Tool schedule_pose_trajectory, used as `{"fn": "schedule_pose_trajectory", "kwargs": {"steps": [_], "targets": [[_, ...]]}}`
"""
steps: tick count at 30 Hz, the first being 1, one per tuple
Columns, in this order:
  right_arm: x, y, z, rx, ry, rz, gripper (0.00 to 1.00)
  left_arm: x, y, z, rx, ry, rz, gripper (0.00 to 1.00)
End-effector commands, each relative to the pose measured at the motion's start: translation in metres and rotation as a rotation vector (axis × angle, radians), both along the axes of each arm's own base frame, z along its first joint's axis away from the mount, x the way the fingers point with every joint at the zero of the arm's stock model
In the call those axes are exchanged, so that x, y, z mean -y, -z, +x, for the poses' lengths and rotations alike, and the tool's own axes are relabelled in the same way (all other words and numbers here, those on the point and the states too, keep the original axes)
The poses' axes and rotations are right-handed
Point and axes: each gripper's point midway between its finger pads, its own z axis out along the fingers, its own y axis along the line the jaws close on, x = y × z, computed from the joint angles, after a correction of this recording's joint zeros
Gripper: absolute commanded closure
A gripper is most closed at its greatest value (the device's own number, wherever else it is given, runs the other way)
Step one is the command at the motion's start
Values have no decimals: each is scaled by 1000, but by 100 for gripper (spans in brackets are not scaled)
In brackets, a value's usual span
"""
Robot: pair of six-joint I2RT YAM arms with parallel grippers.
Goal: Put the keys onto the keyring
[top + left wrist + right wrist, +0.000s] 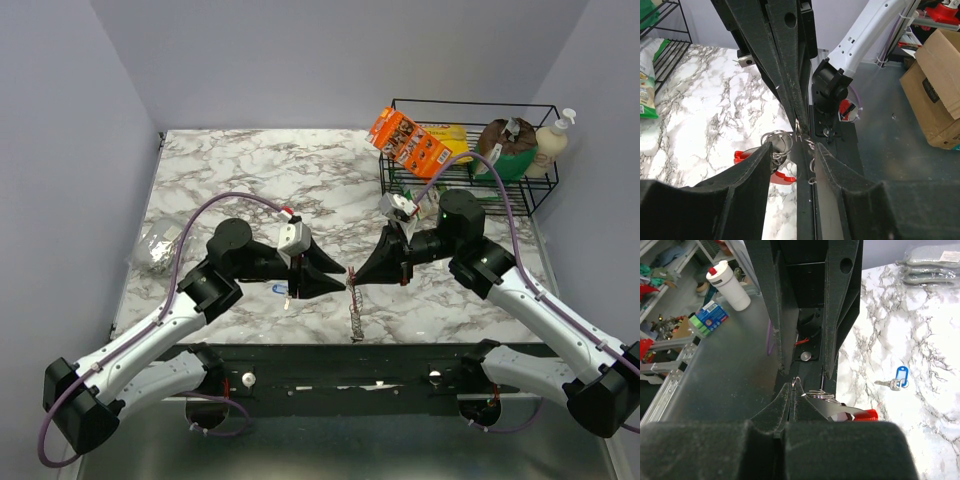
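Note:
The keyring (pixel 352 292) hangs between my two grippers near the table's front edge, its grey chain hanging in the air above the marble. My right gripper (pixel 366 272) is shut on one of its wire rings, which shows at the shut fingertips in the right wrist view (pixel 796 382). The red plastic piece (pixel 866 415) sticks out beside them. My left gripper (pixel 336 283) is open, its jaws apart just short of the rings (pixel 777 145) and the red piece (pixel 782 177). The blue-headed key (pixel 901 376) lies on the marble below the left gripper (pixel 282 290).
A black wire rack (pixel 472 102) at the back right holds an orange box (pixel 408 140), a soap bottle (pixel 552 140) and other goods. A crumpled silvery lump (pixel 158 245) lies at the left edge. A black rail (pixel 350 360) runs along the front.

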Motion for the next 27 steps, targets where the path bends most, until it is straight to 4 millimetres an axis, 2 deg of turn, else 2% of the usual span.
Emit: {"fn": "schedule_pose_trajectory", "kwargs": {"steps": [1,16,22,27], "targets": [[0,-18,-1,56,-22,43,100,4,-16,2,50,7,-27,55],[0,-18,2,55,-4,40,100,12,-10,-1,31,40,19,61],[-1,-17,1,53,-16,40,100,17,-6,-1,28,37,44,68],[0,-19,0,51,-17,41,100,20,0,-1,14,48,79,78]]}}
